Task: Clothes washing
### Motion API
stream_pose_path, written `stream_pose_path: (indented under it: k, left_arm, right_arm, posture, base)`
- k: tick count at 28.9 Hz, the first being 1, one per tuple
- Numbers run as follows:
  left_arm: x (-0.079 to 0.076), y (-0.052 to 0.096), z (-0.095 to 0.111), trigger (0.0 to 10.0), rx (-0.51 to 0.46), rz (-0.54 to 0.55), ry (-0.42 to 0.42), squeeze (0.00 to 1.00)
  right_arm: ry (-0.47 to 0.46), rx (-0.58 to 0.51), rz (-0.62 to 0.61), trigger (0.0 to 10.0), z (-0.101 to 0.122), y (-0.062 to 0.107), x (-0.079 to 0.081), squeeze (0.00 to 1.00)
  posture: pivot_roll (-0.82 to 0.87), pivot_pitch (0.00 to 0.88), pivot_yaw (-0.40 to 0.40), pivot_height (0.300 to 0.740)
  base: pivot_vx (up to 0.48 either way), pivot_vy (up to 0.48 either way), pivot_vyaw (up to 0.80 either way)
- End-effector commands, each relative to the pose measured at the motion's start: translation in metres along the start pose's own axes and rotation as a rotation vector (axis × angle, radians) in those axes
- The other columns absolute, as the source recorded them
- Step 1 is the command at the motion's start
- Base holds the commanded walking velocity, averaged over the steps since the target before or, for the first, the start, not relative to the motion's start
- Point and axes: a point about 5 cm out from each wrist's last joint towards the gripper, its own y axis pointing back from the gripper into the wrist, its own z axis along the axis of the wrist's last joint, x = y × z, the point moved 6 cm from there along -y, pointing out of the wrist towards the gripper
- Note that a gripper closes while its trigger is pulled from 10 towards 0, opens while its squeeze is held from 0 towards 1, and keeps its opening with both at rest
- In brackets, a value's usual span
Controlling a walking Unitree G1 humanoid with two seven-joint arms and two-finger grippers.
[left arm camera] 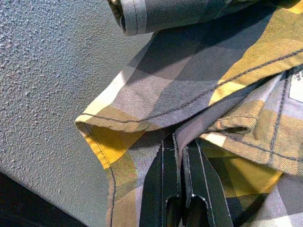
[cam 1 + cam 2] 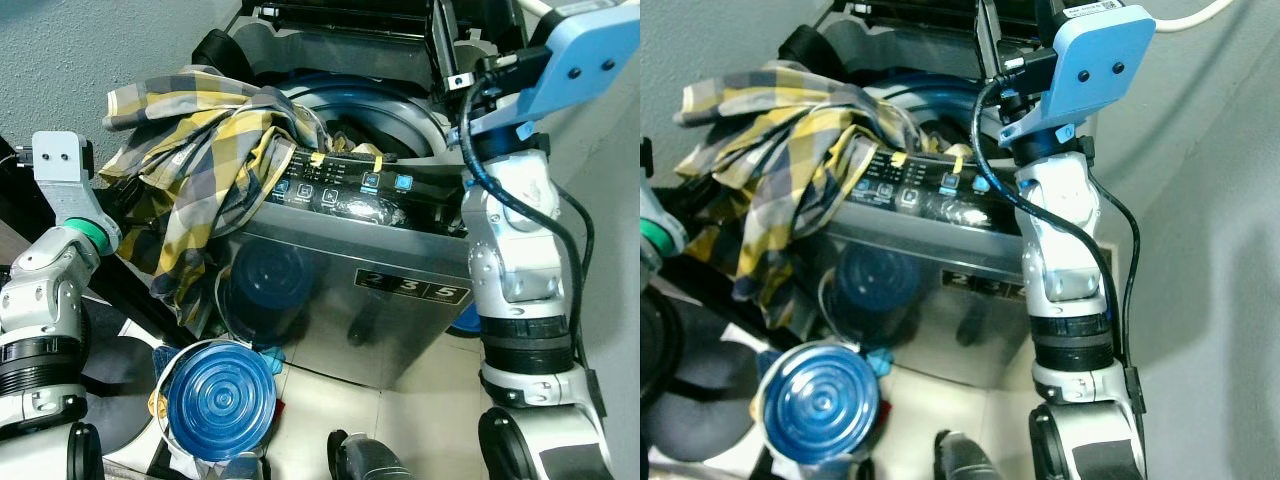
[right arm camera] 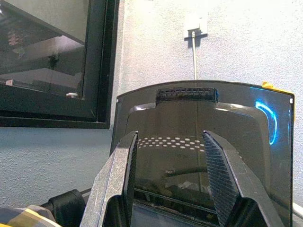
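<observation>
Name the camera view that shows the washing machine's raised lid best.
The right wrist view: the dark lid stands upright, framed between the open right gripper. The eye views catch only its lower edge at the frame top. The left wrist view shows the plaid shirt in the shut left gripper instead.

The shirt [image 2: 205,150] is checked in yellow, grey and off-white, with dark stitching along its hems. The washing machine [image 2: 350,290] has a silver-grey front, a black control panel [image 2: 350,185] with blue-lit icons, and a blue drum rim. Its raised lid [image 3: 199,142] is smoked dark glass. The bucket lid [image 2: 220,400] is blue. The wall [image 2: 100,50] is grey.
</observation>
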Motion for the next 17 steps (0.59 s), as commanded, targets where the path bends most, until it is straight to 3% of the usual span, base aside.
stream_pose_path:
  k: [1,2,3,5,6,7,8,9,10,13,14,16,17]
  left_arm:
    - [0.003,0.000,0.010,0.0,-0.026,0.010,-0.069,0.00]
    - [0.003,0.000,0.010,0.0,-0.026,0.010,-0.069,0.00]
    - [-0.009,-0.004,0.031,0.0,-0.097,-0.033,-0.132,0.00]
    - [-0.009,-0.004,0.031,0.0,-0.097,-0.033,-0.132,0.00]
    - [-0.033,-0.012,0.070,10.0,-0.221,-0.104,-0.236,0.00]
    - [-0.033,-0.012,0.070,10.0,-0.221,-0.104,-0.236,0.00]
    - [-0.063,-0.026,0.114,10.0,-0.348,-0.177,-0.351,0.00]
    - [-0.063,-0.026,0.114,10.0,-0.348,-0.177,-0.351,0.00]
    - [-0.099,-0.036,0.148,10.0,-0.449,-0.258,-0.477,0.00]
    - [-0.099,-0.036,0.148,10.0,-0.449,-0.258,-0.477,0.00]
    - [-0.127,-0.040,0.169,10.0,-0.513,-0.320,-0.562,0.00]
    - [-0.127,-0.040,0.169,10.0,-0.513,-0.320,-0.562,0.00]
    - [-0.166,-0.038,0.188,10.0,-0.588,-0.430,-0.598,0.00]
  right_arm:
    - [-0.006,-0.010,0.005,10.0,0.002,-0.001,0.003,0.00]
    - [-0.006,-0.010,0.005,10.0,0.002,-0.001,0.003,0.00]
    - [-0.004,-0.010,0.003,10.0,0.003,-0.001,0.002,0.00]
    - [-0.004,-0.010,0.003,10.0,0.003,-0.001,0.002,0.00]
    - [-0.003,-0.011,0.002,10.0,0.003,-0.001,0.002,0.00]
    - [-0.003,-0.011,0.002,10.0,0.003,-0.001,0.002,0.00]
    - [0.001,-0.014,-0.001,10.0,0.004,-0.002,0.002,0.00]
    - [0.001,-0.014,-0.001,10.0,0.004,-0.002,0.002,0.00]
    - [0.007,-0.018,-0.007,10.0,0.006,-0.001,0.001,0.00]
    - [0.007,-0.018,-0.007,10.0,0.006,-0.001,0.001,0.00]
    - [0.011,-0.022,-0.012,10.0,0.008,-0.001,0.000,0.00]
    - [0.011,-0.022,-0.012,10.0,0.008,-0.001,0.000,0.00]
    - [0.019,-0.024,-0.021,10.0,0.010,0.001,-0.002,0.00]
  posture:
    - [0.07,0.097,0.073,0.740]
    - [0.07,0.097,0.073,0.740]
    - [0.07,0.097,0.073,0.740]
    - [0.07,0.097,0.073,0.740]
    - [0.06,0.100,0.077,0.740]
    - [0.06,0.100,0.077,0.740]
    - [0.04,0.101,0.090,0.740]
    - [0.04,0.101,0.090,0.740]
    - [0.03,0.102,0.097,0.740]
    - [0.03,0.102,0.097,0.740]
    - [0.03,0.105,0.105,0.740]
    - [0.03,0.105,0.105,0.740]
    - [0.00,0.113,0.121,0.740]
  base:
    - [0.000,0.000,0.00]
    - [0.000,0.000,0.00]
    - [0.000,0.000,0.00]
    - [0.000,0.000,0.00]
    - [0.000,0.000,0.00]
    - [0.000,0.000,0.00]
    - [0.000,0.000,0.00]
    - [0.000,0.000,0.00]
    - [0.000,0.000,0.00]
    - [0.000,0.000,0.00]
    - [0.000,0.000,0.00]
    - [0.000,0.000,0.00]
    - [0.000,0.000,0.00]
